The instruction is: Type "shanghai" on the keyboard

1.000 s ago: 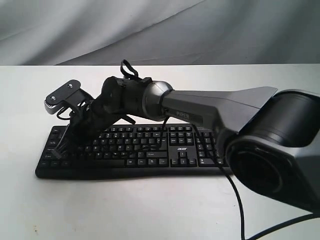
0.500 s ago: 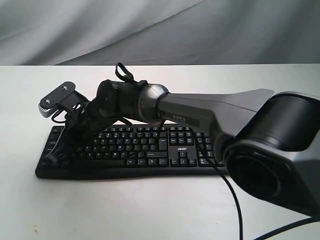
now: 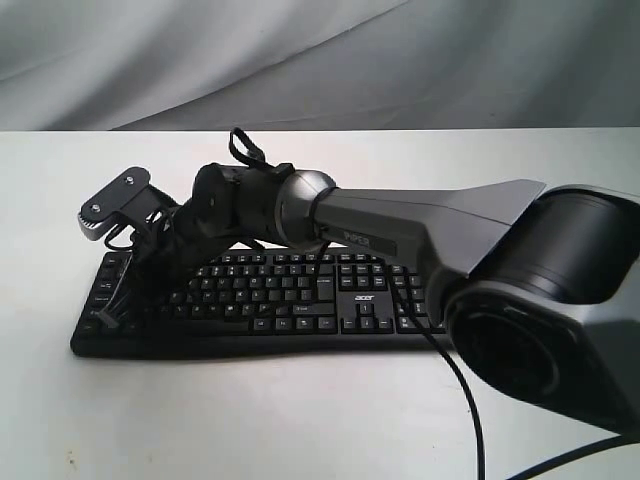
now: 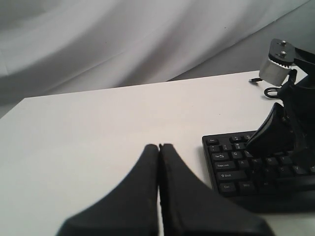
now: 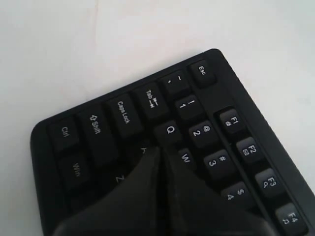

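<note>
The black keyboard (image 3: 300,298) with its white "acer" logo lies across the white table (image 3: 250,420). My right arm reaches over it to its left end. There my right gripper (image 3: 108,308) is shut and slants down onto the keys. In the right wrist view its closed tips (image 5: 162,147) sit just under the Q key (image 5: 170,130), beside W, at the edge of the half-hidden A key. The keyboard (image 5: 123,113) fills much of that view. My left gripper (image 4: 159,146) is shut with nothing in it, over bare table beside the Ctrl corner of the keyboard (image 4: 231,167).
The right arm's thick grey body (image 3: 540,300) covers the keyboard's number pad end. A black cable (image 3: 468,400) hangs from the arm to the table's front. A grey cloth backdrop (image 3: 320,60) stands behind the table. The right wrist camera (image 3: 118,200) sticks out above the gripper.
My right gripper has barely moved at the keyboard's left end. Its tips still sit about as low on the keys.
</note>
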